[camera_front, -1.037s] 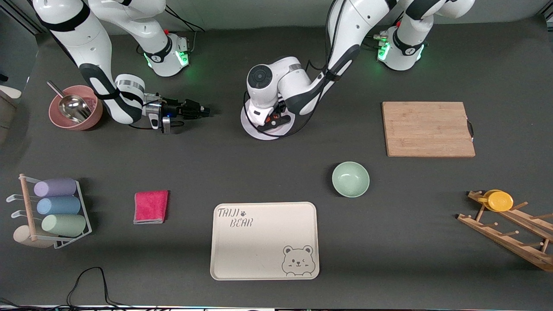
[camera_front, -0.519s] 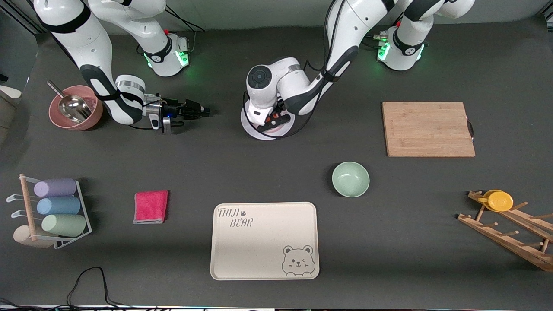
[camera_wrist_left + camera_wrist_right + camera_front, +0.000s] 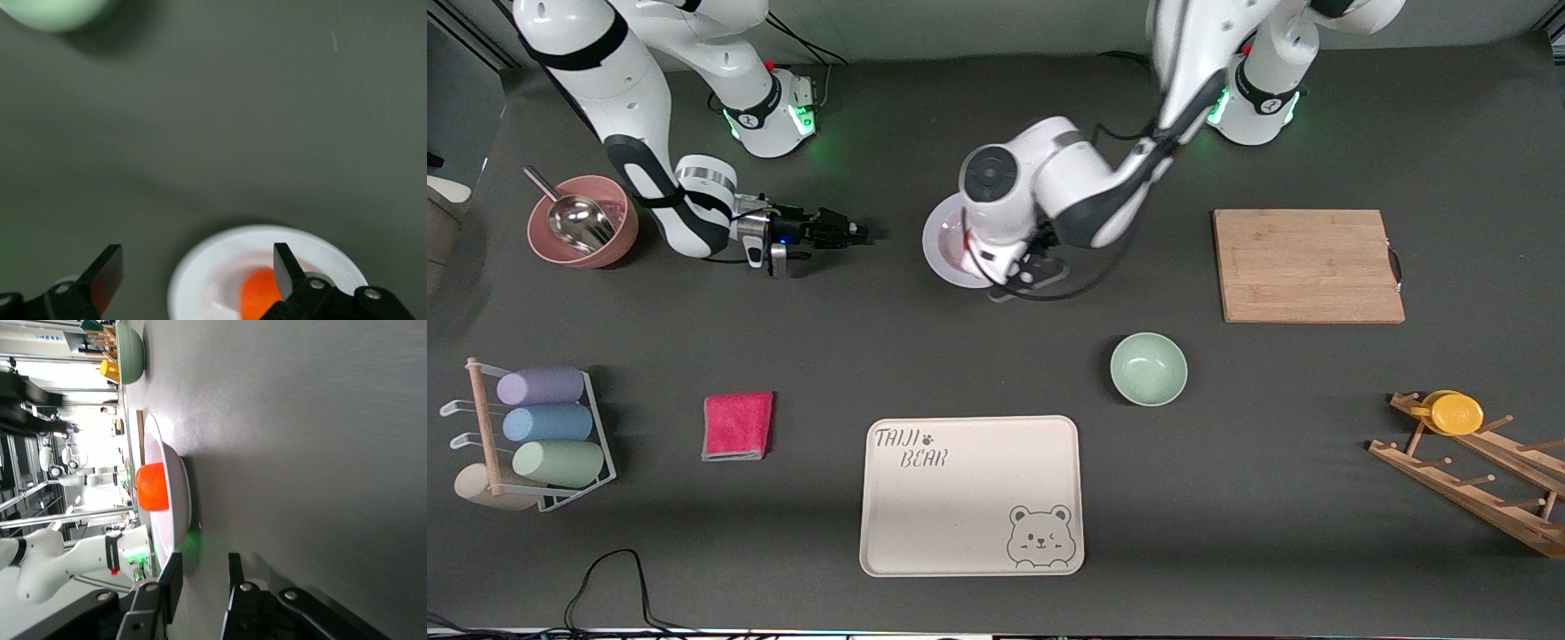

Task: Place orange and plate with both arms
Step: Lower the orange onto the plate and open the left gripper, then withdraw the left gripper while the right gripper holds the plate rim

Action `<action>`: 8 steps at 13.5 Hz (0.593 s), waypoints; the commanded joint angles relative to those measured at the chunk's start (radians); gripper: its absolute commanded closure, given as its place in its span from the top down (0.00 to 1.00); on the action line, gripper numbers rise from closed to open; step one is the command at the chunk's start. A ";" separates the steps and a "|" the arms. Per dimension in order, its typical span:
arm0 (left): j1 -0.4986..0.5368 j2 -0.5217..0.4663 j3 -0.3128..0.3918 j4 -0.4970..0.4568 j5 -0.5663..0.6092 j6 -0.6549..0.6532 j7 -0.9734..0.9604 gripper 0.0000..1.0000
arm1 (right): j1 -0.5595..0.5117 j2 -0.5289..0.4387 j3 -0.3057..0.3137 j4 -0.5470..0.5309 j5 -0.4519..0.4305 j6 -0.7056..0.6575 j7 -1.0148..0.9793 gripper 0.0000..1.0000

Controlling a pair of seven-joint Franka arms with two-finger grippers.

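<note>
The white plate lies on the table between the two arms. The orange sits in the plate's centre; in the front view the left wrist hides it. My left gripper hangs open and empty over the plate's edge that is toward the left arm's end. In the left wrist view the gripper is spread wide above the plate and the orange. My right gripper lies low beside the plate, slightly open and empty, as its wrist view also shows.
A pale green bowl and a beige bear tray lie nearer the camera. A wooden board and a rack with a yellow cup are toward the left arm's end. A pink bowl with scoop, pink cloth and cup rack are toward the right arm's end.
My left gripper has come off the plate, shifting toward the left arm's end, so more of the plate shows. My right gripper has edged slightly toward the plate.
</note>
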 commanded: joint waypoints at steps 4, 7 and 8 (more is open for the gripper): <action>0.181 -0.263 0.244 -0.052 -0.077 -0.246 0.648 0.99 | 0.149 0.082 0.110 0.073 0.310 0.005 -0.036 0.34; 0.181 -0.324 0.491 -0.052 -0.129 -0.289 0.978 1.00 | 0.165 0.091 0.170 0.101 0.404 0.028 -0.041 0.34; 0.187 -0.332 0.554 -0.052 -0.129 -0.290 1.081 1.00 | 0.163 0.093 0.186 0.109 0.423 0.038 -0.041 0.34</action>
